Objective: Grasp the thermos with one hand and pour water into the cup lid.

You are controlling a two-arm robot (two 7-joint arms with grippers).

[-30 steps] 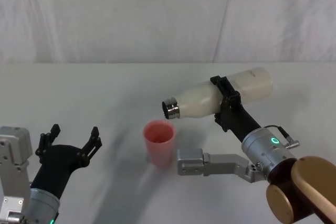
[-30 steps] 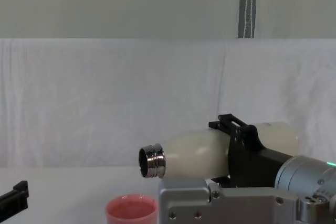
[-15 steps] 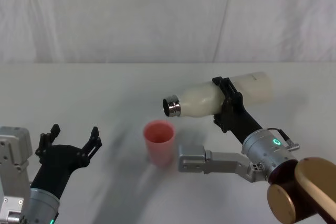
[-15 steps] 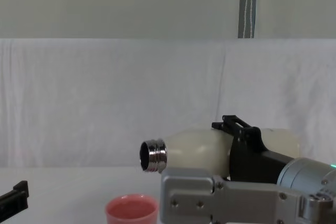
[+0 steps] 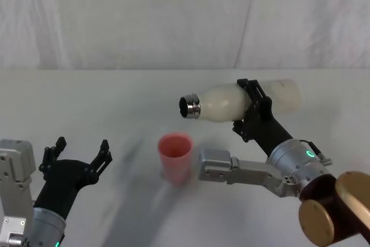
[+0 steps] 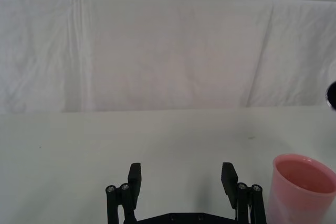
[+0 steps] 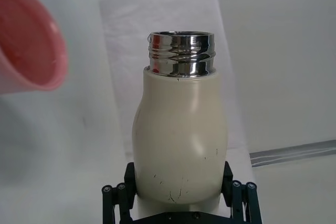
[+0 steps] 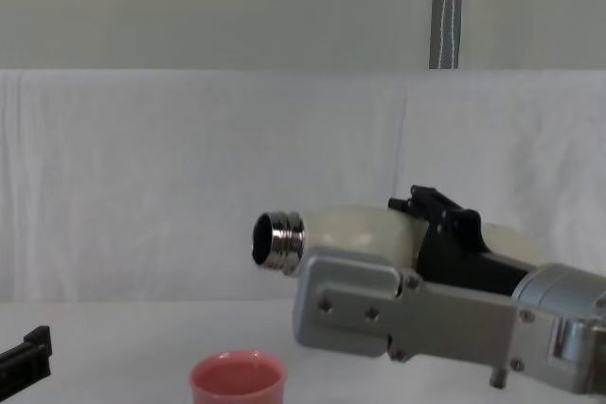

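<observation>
- My right gripper point(image 5: 252, 107) has its jaws clamped around the thermos point(image 5: 231, 101), held sideways above the cup lid point(image 5: 175, 157).
- My left gripper point(image 5: 78, 151) rests low, jaws spread, touching nothing.

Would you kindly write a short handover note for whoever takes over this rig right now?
Right gripper: shut on the thermos, held in the air roughly level, its steel mouth just above and beyond the cup lid.
Left gripper: open, idle at the near left of the table.
Cup lid stands upright on the table; no stream is visible, and I cannot tell whether it holds water.
Left to do: check the fill, then set the thermos down.
</observation>
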